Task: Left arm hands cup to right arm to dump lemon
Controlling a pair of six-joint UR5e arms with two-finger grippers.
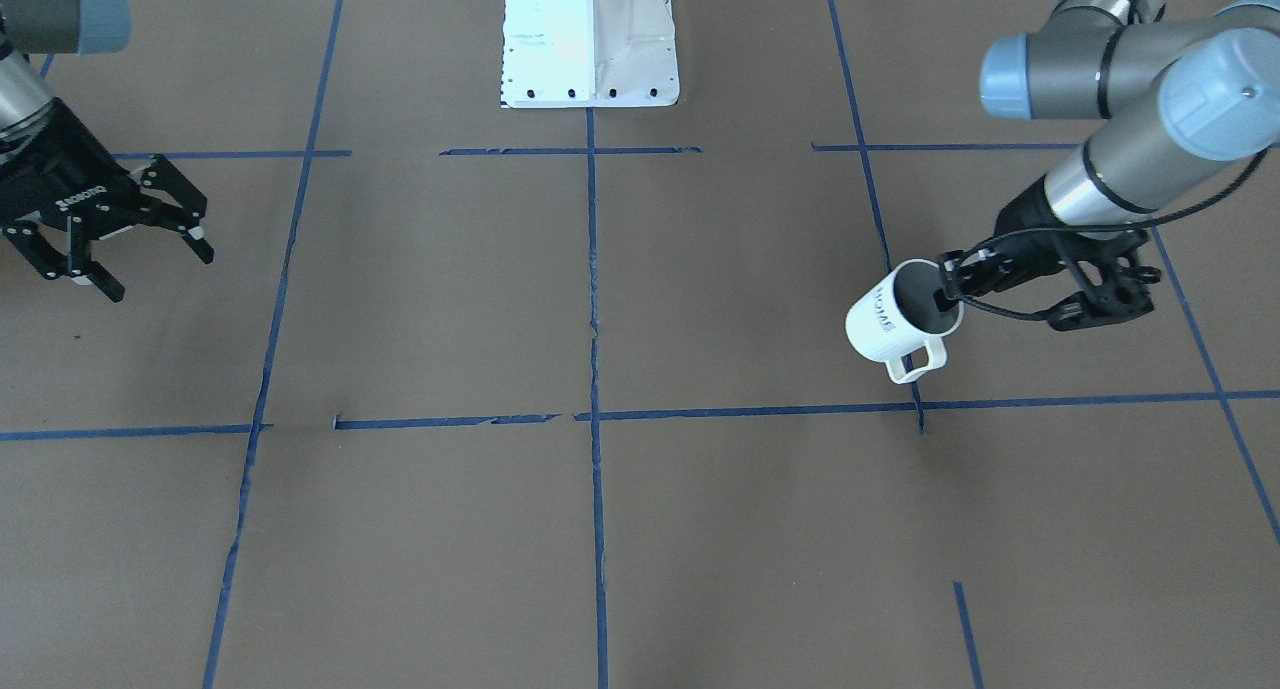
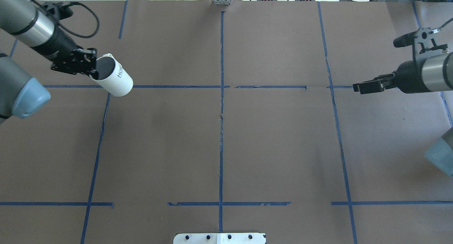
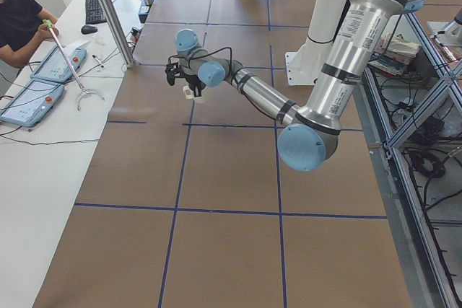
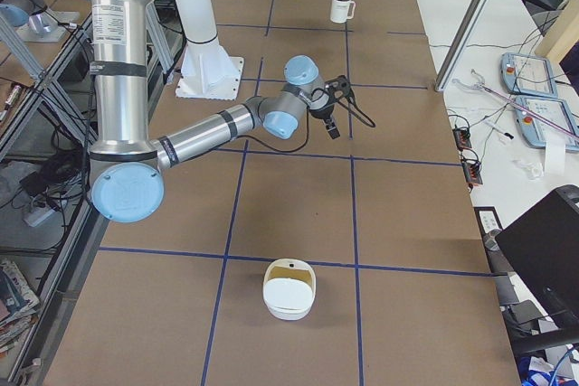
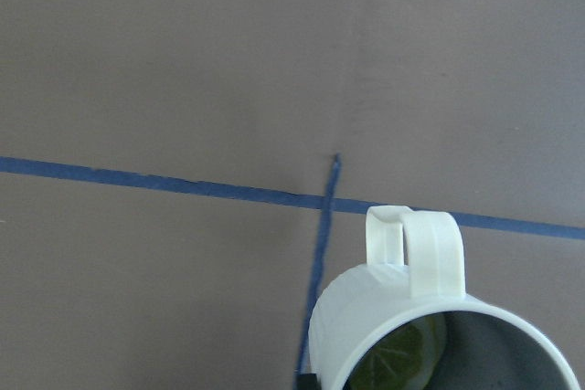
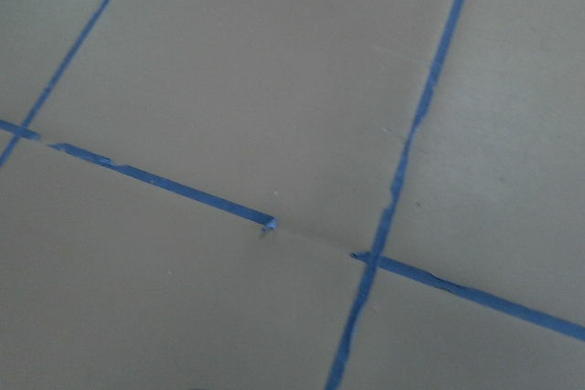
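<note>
The smooth white cup hangs tilted over the table, its handle pointing away from the wrist. My left gripper is shut on the cup's rim, with one finger inside the grey mouth. From overhead, the cup is at the far left with the left gripper behind it. A yellow-green lemon lies inside the cup. Far across the table, my right gripper is open and holds nothing; it appears edge-on from overhead.
The brown table is crossed by blue tape lines. The white robot base stands at the middle edge. A white tub sits near the table's right end. A person and tablets are at a side bench.
</note>
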